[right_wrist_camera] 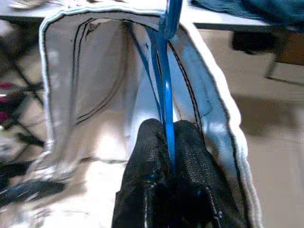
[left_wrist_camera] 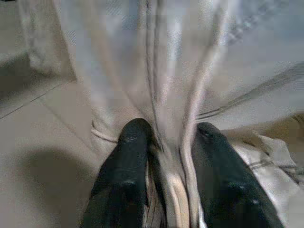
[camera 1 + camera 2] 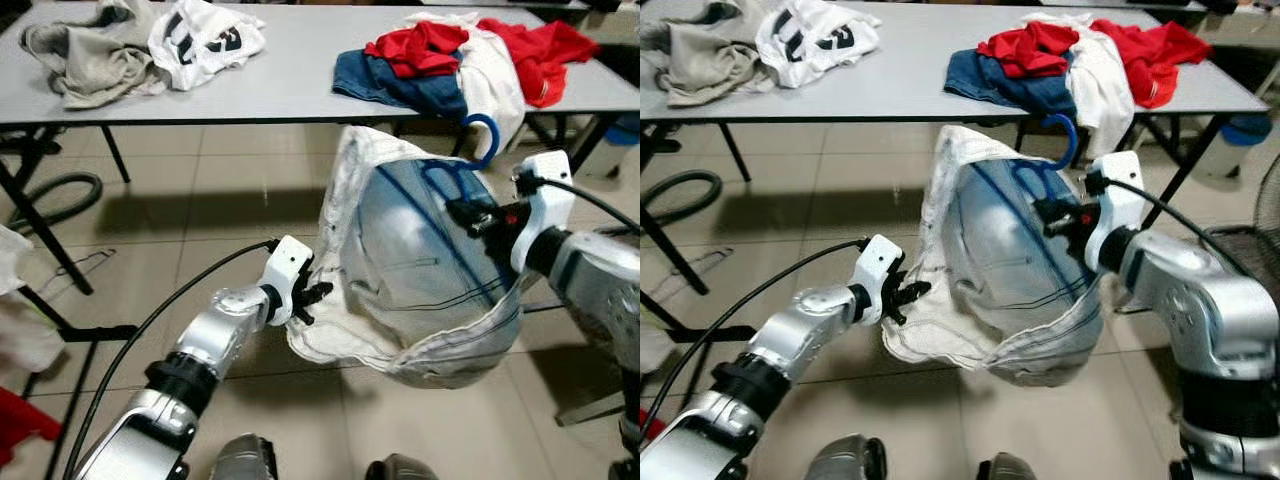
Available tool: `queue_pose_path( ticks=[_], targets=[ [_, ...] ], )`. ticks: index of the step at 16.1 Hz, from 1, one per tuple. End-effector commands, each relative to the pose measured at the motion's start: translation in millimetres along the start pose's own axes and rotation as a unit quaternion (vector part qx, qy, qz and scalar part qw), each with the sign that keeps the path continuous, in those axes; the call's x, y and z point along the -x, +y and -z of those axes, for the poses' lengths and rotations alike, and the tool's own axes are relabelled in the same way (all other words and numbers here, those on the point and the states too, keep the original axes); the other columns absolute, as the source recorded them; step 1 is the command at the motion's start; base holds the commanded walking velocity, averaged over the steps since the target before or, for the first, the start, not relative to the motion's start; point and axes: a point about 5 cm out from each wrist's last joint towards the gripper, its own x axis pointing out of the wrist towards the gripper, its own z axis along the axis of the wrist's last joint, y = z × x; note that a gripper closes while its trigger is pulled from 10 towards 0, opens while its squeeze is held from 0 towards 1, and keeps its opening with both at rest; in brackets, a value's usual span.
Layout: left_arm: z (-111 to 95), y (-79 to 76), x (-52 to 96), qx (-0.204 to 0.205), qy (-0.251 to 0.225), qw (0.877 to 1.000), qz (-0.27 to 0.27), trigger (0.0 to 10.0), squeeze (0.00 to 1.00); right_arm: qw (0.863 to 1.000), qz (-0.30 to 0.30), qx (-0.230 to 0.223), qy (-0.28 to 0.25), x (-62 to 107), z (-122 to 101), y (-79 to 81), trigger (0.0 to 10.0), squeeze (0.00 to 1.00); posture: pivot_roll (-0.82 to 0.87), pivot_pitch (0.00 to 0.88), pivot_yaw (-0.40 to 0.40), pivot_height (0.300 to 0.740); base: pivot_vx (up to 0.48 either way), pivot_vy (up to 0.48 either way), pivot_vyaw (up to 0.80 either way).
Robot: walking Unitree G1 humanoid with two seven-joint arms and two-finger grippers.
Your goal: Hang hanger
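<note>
Nearest the robot, the left gripper [image 3: 318,297] reaches forward over the tiled floor [image 3: 200,230] and pinches a fold of a white garment [image 3: 420,260], its two black fingers [image 2: 126,161] closed on the bunched cloth at the garment's lower left edge. The garment hangs in the air between the two arms, spread open like a bag, with dark stitched lines showing across its pale inside. On the other side, the right gripper [image 3: 1058,218] is clamped on the thin blue hanger [image 1: 167,95], which runs up between its fingers and inside the garment; the hanger's hook [image 3: 484,135] curls out above the garment's top edge, just in front of the table's rim. Behind stands a long grey table [image 3: 290,85] carrying a heap of red, white and blue clothes [image 3: 450,60] at the right and a beige and a white garment [image 3: 130,45] at the left.
</note>
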Motion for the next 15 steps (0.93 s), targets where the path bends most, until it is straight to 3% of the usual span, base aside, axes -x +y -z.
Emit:
queue_pose_path(
  ticks=[1,4,8,13,15],
  targets=[
    [4,-3.8,1.8,-0.008,0.015,1.0,0.025,10.0,1.0,0.999,0.035,0.011,-0.008,0.4,-10,-6.5,10.0,0.0,-0.12,0.0,-0.077,0.74,0.0,0.0,0.0],
    [12,-2.4,6.9,-0.007,0.04,0.999,0.029,10.0,1.0,0.998,0.059,0.001,0.006,-7.0,-11,-7.5,10.0,0.0,-0.12,0.0,-0.082,0.74,0.0,0.0,0.0],
    [6,9.4,14.4,-0.006,0.022,1.0,0.018,10.0,1.0,0.998,0.069,0.001,0.016,-7.1,-4,-7.9,10.0,0.0,-0.12,0.0,-0.058,0.74,0.0,0.0,0.0],
    [-19,16.3,27.0,0.001,-0.052,0.998,0.039,10.0,1.0,0.996,0.09,0.012,0.015,-6.3,2,-17.2,10.0,0.0,-0.13,0.0,-0.044,0.74,0.0,0.0,0.0],
    [-39,19.1,44.6,-0.013,-0.088,0.994,0.062,10.0,1.0,0.999,0.039,0.023,-0.013,-2.4,1,-17.5,10.0,0.0,-0.13,0.0,-0.026,0.74,0.0,0.0,0.0]
  ],
)
